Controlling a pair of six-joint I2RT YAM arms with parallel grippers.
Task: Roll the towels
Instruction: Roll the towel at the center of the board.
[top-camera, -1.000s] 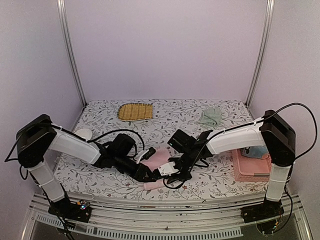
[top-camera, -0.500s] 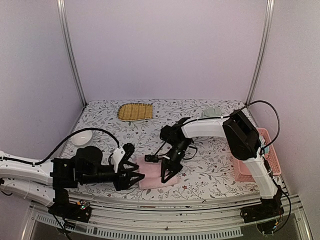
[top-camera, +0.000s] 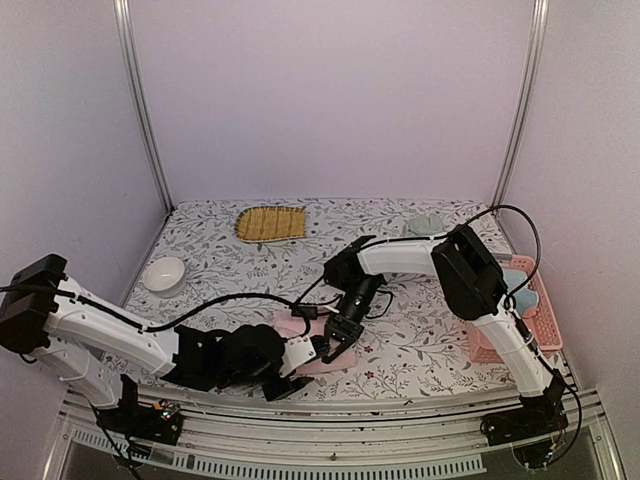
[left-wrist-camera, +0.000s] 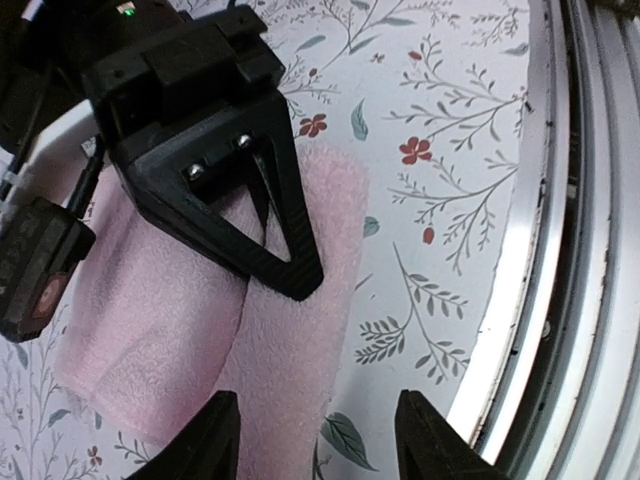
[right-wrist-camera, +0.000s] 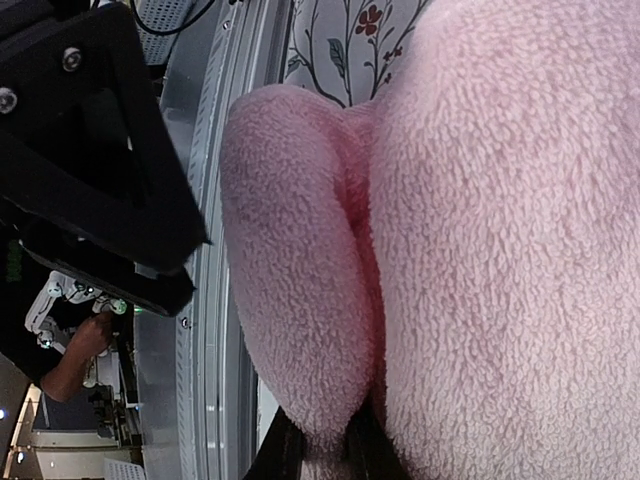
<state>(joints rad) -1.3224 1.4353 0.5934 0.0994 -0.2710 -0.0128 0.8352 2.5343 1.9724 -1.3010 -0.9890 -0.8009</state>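
Note:
The pink towel (top-camera: 312, 360) lies partly folded near the table's front edge. It also shows in the left wrist view (left-wrist-camera: 180, 320) and fills the right wrist view (right-wrist-camera: 480, 200). My right gripper (top-camera: 336, 342) is shut on a fold of it (right-wrist-camera: 325, 455); its black body shows in the left wrist view (left-wrist-camera: 200, 130). My left gripper (top-camera: 293, 372) is open (left-wrist-camera: 320, 450), low over the towel's near edge, one finger over cloth and one over the table. The sage green towel (top-camera: 424, 226) lies at the back right. The light blue towel (top-camera: 516, 281) sits in the pink basket (top-camera: 500, 340).
A yellow-brown woven mat (top-camera: 270, 222) lies at the back. A white bowl (top-camera: 165, 271) stands at the left. The table's metal front rail (left-wrist-camera: 560, 250) runs close to the pink towel. Cables trail by the right wrist.
My left arm has swung and its gripper has turned at the pink towel's near edge. My right gripper has stayed on the towel, holding the fold.

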